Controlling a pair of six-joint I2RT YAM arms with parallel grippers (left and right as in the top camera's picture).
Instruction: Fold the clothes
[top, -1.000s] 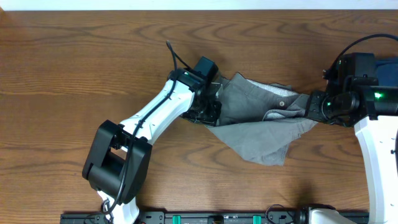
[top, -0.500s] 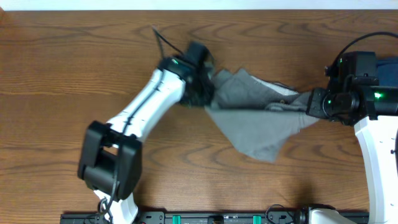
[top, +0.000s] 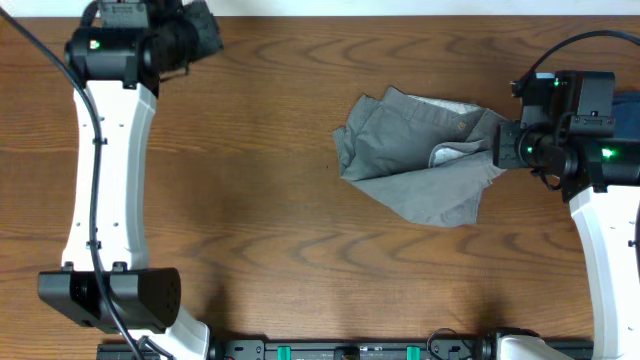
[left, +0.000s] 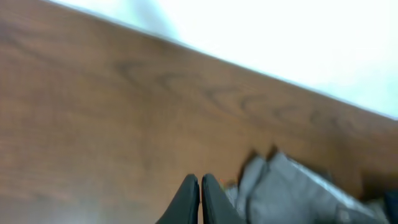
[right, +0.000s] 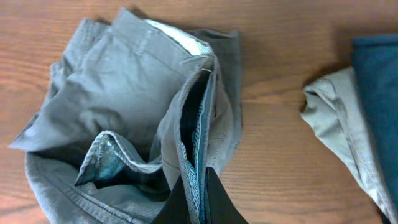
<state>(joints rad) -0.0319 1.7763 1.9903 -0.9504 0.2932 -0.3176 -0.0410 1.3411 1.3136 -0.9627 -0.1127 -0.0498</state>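
At the right gripper (right: 194, 199): fingers pressed together, pinching a stitched hem of the shorts (top: 415, 170) right at the fingertips. Lies crumpled on the wooden table (top: 250, 200), right of centre, with the right end gathered up into that pinch. Shows the waistband along the far side, pale lining (right: 177, 34) peeking out inside it. Folds over itself on the near side, down to a loose corner pointing at the front edge. Gapes open just beside the grip, dark inside. Further out, on the wrist view's right side: a pale garment (right: 339, 124) and a dark blue garment (right: 379, 74), both apart from the shorts, bare wood between. And way off at the far left corner, left gripper (left: 200, 196) shut tight on nothing, well clear of the cloth.
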